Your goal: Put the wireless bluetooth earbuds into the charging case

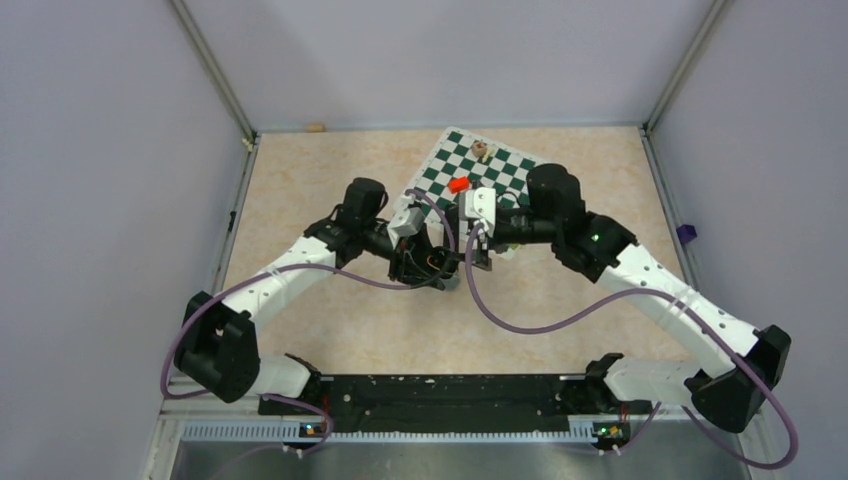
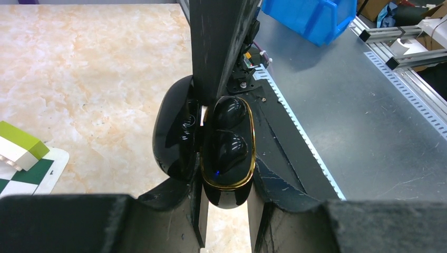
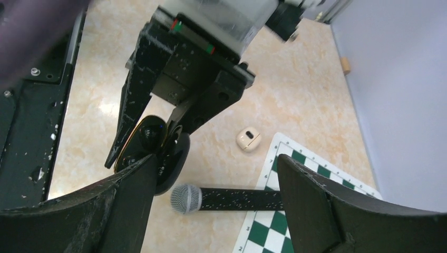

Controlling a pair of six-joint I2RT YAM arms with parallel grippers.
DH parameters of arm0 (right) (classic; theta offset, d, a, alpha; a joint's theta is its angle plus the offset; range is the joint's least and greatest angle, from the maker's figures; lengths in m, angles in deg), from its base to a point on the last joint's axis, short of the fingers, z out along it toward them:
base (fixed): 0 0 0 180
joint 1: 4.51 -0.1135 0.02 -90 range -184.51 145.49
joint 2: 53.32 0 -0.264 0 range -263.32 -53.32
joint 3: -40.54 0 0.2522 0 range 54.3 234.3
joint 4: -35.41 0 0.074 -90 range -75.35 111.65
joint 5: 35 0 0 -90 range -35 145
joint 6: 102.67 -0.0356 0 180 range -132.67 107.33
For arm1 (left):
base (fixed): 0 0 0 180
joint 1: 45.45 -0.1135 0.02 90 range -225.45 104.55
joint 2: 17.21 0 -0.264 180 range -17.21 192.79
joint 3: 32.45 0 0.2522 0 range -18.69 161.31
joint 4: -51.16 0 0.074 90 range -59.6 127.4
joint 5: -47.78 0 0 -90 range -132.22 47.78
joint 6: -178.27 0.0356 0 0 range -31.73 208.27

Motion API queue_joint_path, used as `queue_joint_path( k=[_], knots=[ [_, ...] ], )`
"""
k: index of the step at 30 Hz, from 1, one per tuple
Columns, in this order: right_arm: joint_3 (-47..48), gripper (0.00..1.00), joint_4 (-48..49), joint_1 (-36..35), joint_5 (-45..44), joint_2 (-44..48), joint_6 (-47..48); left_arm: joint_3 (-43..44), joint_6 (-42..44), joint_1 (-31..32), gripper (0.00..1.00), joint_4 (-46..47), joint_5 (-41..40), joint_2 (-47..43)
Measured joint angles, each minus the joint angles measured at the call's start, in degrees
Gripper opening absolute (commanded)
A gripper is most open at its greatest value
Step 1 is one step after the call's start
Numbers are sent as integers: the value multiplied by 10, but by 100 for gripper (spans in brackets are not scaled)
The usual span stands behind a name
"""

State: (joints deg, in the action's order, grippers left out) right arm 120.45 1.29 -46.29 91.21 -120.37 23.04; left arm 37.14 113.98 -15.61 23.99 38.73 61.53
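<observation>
My left gripper (image 2: 227, 213) is shut on the base of a glossy black charging case (image 2: 226, 184) with a gold rim, held above the table. The lid (image 2: 174, 132) hangs open to the left. Two black earbuds (image 2: 229, 150) sit in the case's sockets. My right gripper (image 3: 216, 174) is open and empty right beside the case (image 3: 150, 145). One of its fingers (image 2: 221, 47) reaches down to the hinge between lid and base. A small off-white rounded item (image 3: 248, 140) lies on the table; I cannot tell whether it holds buds. In the top view both grippers (image 1: 450, 258) meet mid-table.
A black microphone (image 3: 232, 198) lies below my right gripper, partly on a green-white chessboard mat (image 1: 500, 170). A red piece (image 1: 459, 184) and a small wooden piece (image 1: 480, 150) sit on the mat. A yellow-green block (image 2: 21, 145) lies at the mat's corner.
</observation>
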Motion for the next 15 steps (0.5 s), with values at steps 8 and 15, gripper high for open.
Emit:
queue_joint_path(
  k=[8,15],
  knots=[
    [57,84,10,13,-54,9,-13,0,2,0,0,1,2,-1],
    [-20,84,39,15,-66,1,-17,0,2,0,0,1,2,-4]
  ],
)
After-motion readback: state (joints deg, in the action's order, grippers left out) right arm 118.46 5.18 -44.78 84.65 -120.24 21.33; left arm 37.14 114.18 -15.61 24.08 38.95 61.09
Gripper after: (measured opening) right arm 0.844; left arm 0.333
